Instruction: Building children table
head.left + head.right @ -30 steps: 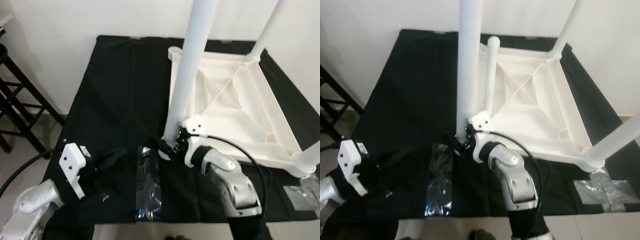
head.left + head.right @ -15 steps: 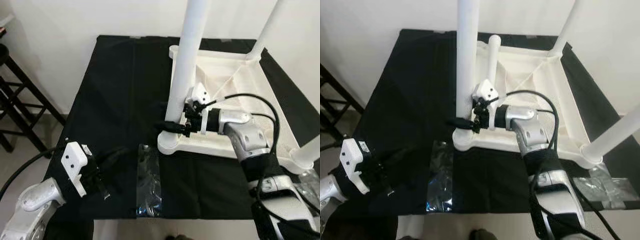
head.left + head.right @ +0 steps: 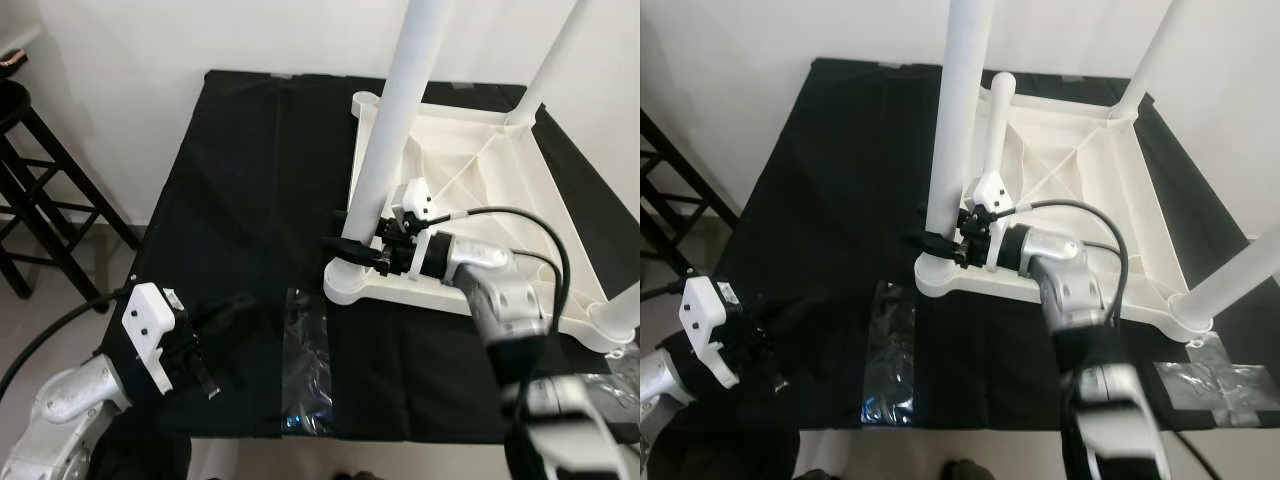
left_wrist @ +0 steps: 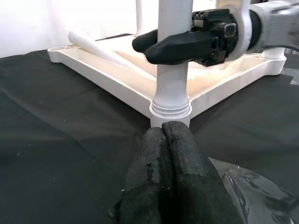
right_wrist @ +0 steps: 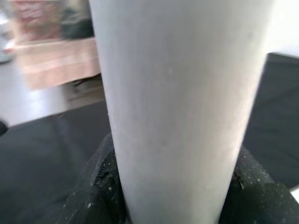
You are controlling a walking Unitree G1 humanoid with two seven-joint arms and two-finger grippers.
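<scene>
Surface: the counter is draped in black cloth, with a crinkled strip of clear plastic lying near its front edge.
Table top: the white children's table top lies upside down on the right half of the counter, ribbed underside facing up.
Legs: 3 white legs stand upright in corner sockets; the near-left leg is the 1 being worked. A 4th leg lies loose inside the frame, pointing toward the far-left corner socket, which has no leg in it.
Right gripper: the right gripper reaches in from the frame side, its 2 black fingers clamped around the near-left leg just above the threaded collar.
Left gripper: the left gripper hovers low over the cloth in front of that corner, near the plastic strip, fingers pressed together and holding nothing.
Step in hand: seating or tightening the near-left leg in its socket, by my reading; the leg looks upright and fully down on the collar.
Next move: probably let go of this leg, pick up the loose leg from inside the frame and stand it in the empty far-left socket. That calls for a grip near the leg's lower end and a straight, vertical entry so the thread catches.
Risk: the light frame could slide on the cloth while a leg is twisted.
</scene>
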